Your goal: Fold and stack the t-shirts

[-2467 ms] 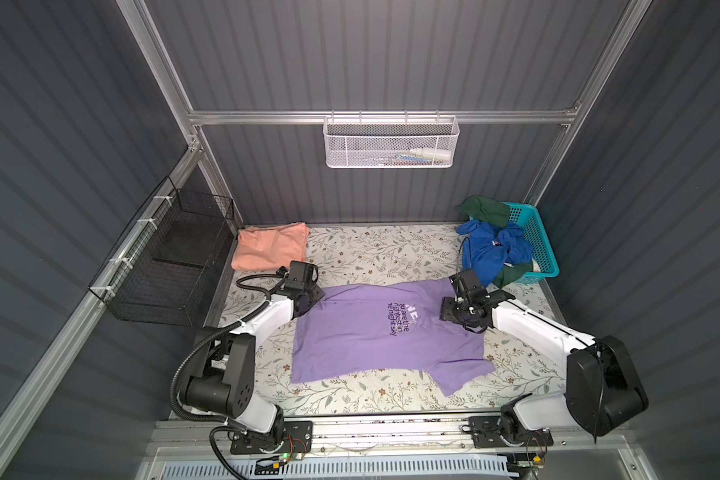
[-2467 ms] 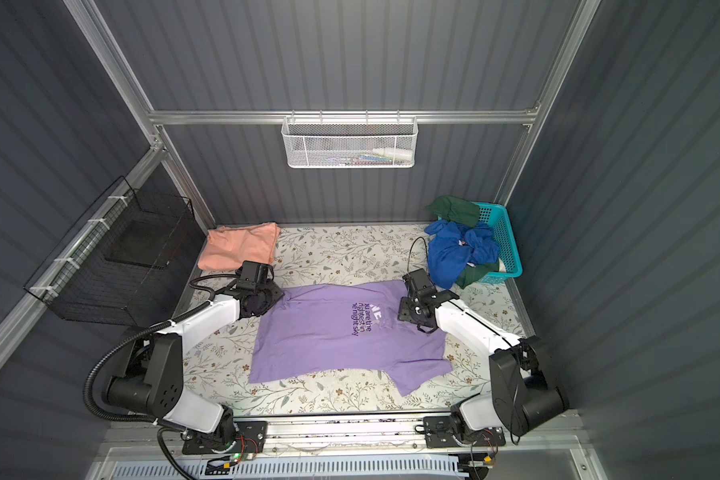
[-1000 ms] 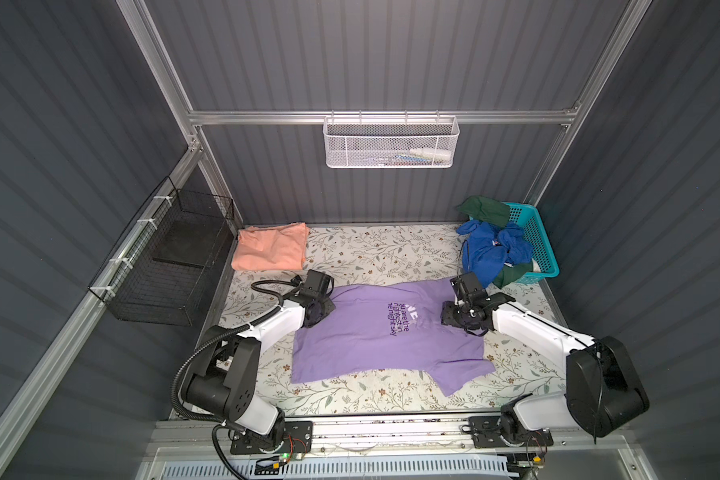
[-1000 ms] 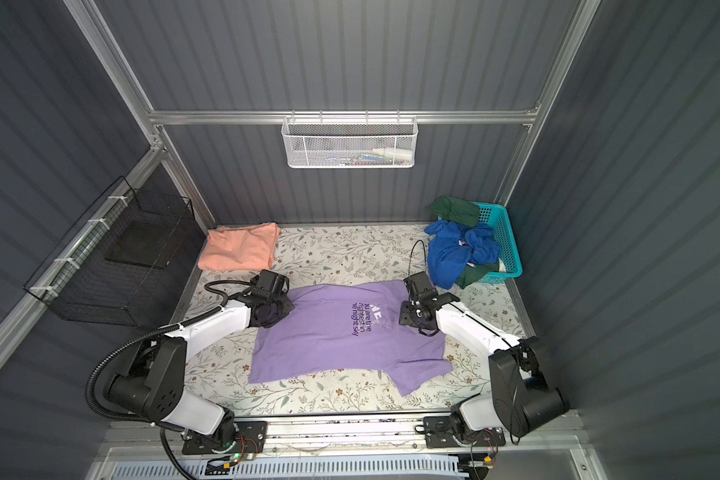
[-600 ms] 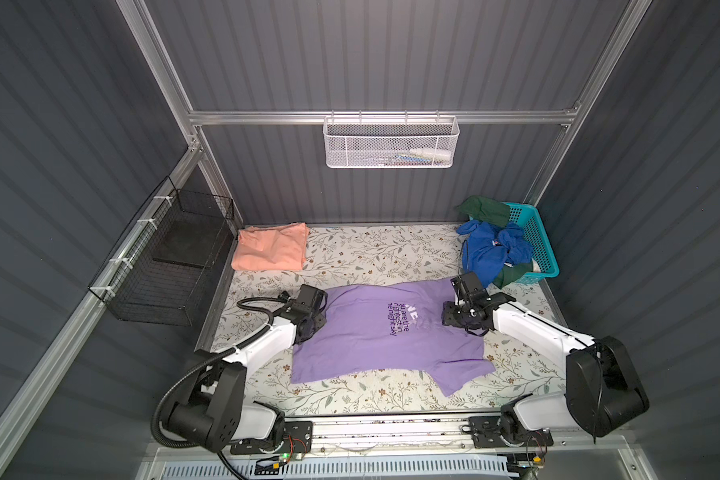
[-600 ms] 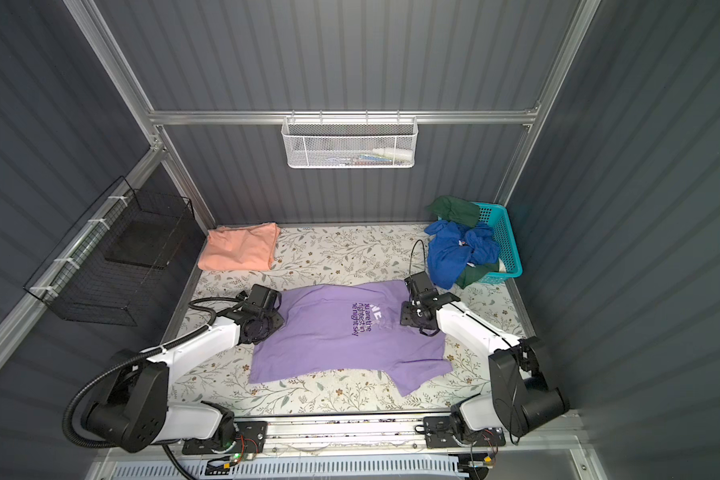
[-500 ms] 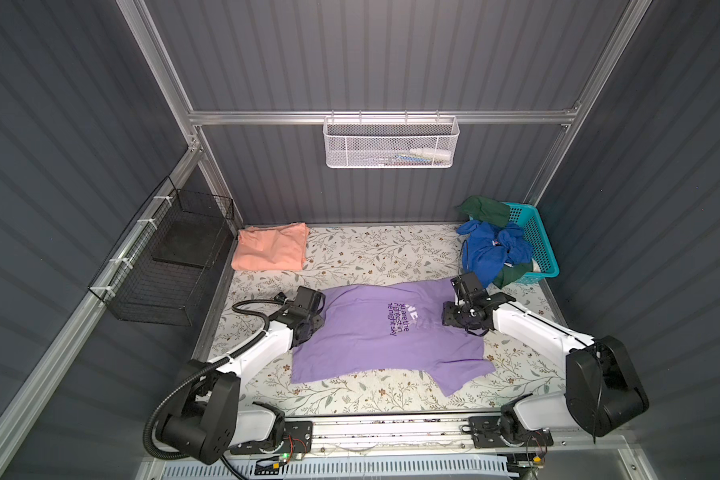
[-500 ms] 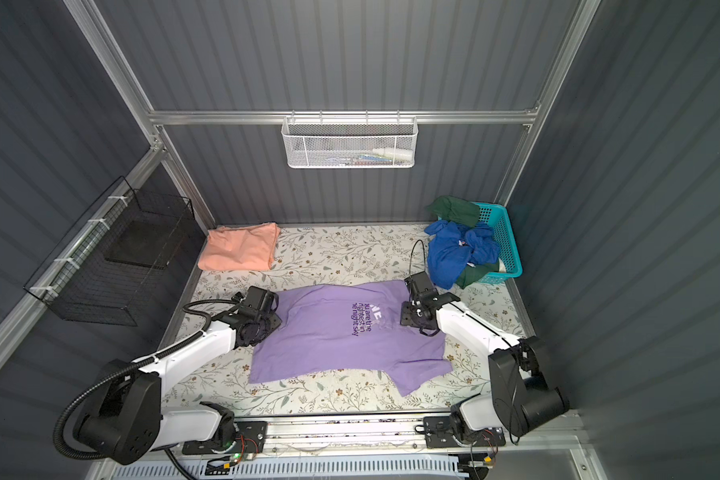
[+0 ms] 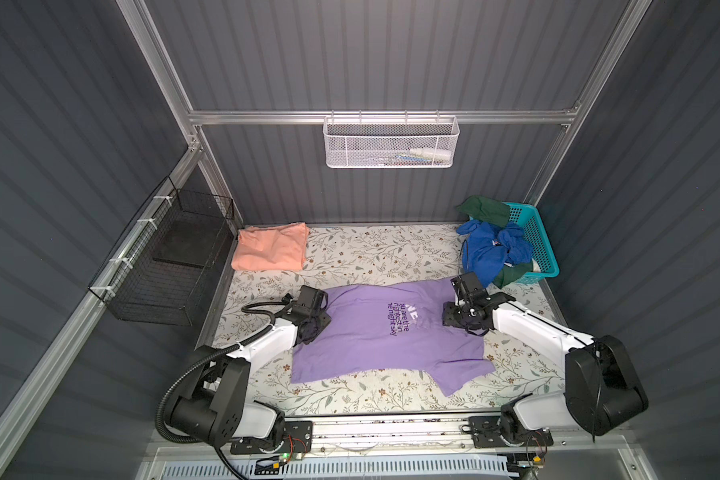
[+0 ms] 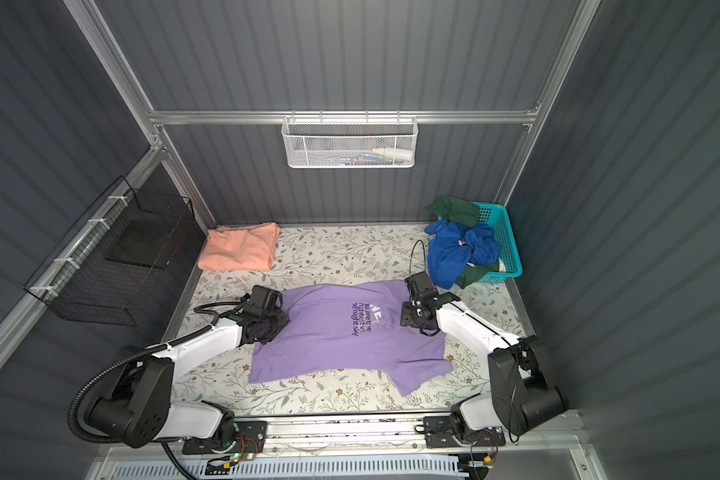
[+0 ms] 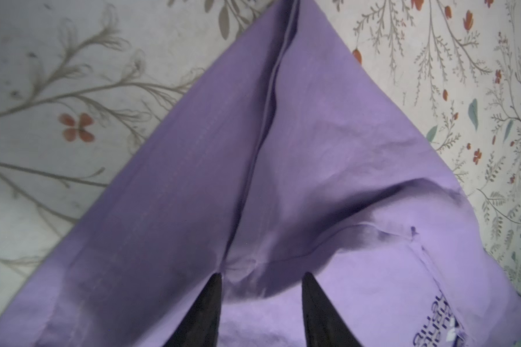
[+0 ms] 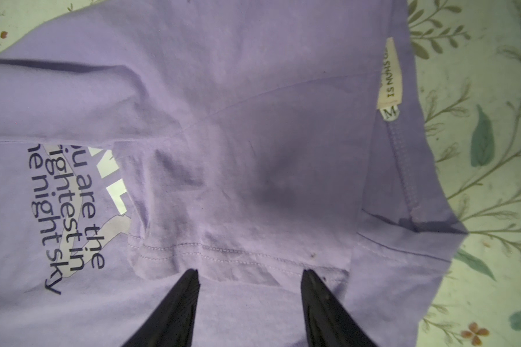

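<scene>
Purple tee (image 9: 375, 349) lay spread mid-frame, long axis left-right, collar right. Print (image 12: 69, 216) read "are the… night sky"; neck label (image 12: 390, 75) "SHAN SI", "M". Orange tee (image 9: 269, 247) folded, upper left. Left gripper (image 11: 260, 276) and right gripper (image 12: 248, 275): jaws apart over the purple tee.

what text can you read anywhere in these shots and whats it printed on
"ou are the / ightest in / he night sky": dark chest print on the purple t-shirt; a fold hides the line starts.
"NE": white letters behind that print, partly covered, uncertain.
"SHAN SI": neck label, start unreadable.
"M": size tag.
Bottle in the white wire basket: too small to read.
</scene>
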`<move>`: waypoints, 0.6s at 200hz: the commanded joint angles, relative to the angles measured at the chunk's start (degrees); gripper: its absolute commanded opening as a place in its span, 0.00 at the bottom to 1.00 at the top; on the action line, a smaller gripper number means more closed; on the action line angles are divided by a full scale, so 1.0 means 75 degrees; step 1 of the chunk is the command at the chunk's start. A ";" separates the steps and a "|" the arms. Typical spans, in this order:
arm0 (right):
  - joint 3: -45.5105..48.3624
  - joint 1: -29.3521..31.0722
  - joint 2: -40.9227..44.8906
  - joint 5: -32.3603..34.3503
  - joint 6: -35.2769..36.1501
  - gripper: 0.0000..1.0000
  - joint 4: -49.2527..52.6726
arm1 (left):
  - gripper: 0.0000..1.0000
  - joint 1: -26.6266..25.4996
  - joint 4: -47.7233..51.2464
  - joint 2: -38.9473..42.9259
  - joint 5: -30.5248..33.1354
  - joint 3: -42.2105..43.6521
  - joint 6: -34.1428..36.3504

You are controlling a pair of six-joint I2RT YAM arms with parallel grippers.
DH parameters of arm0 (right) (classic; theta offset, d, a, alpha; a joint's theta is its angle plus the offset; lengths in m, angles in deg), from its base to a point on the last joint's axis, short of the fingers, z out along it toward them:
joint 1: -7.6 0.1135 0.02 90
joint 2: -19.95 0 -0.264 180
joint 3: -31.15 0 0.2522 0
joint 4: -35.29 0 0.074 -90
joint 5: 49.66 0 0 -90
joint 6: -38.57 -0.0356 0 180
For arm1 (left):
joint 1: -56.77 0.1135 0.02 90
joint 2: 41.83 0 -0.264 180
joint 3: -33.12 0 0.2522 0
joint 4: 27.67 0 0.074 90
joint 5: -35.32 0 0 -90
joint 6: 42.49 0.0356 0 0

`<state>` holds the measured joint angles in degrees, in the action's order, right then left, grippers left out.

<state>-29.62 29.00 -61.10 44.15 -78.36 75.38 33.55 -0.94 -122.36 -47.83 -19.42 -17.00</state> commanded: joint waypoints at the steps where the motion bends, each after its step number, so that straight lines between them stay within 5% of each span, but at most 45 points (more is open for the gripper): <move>1: 0.0067 -0.0019 0.0066 -0.0003 -0.0004 0.57 0.0136 | 0.44 -0.0008 -0.0204 -0.0189 -0.0433 -0.0034 -0.0342; 120: 0.0115 -0.0019 0.0015 -0.0063 0.0055 0.57 0.0066 | 0.41 -0.0049 -0.0177 0.0055 -0.0357 0.0199 -0.0797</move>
<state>-29.00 29.00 -61.06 44.11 -78.34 75.44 33.55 -3.65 -123.87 -50.30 -19.03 -21.35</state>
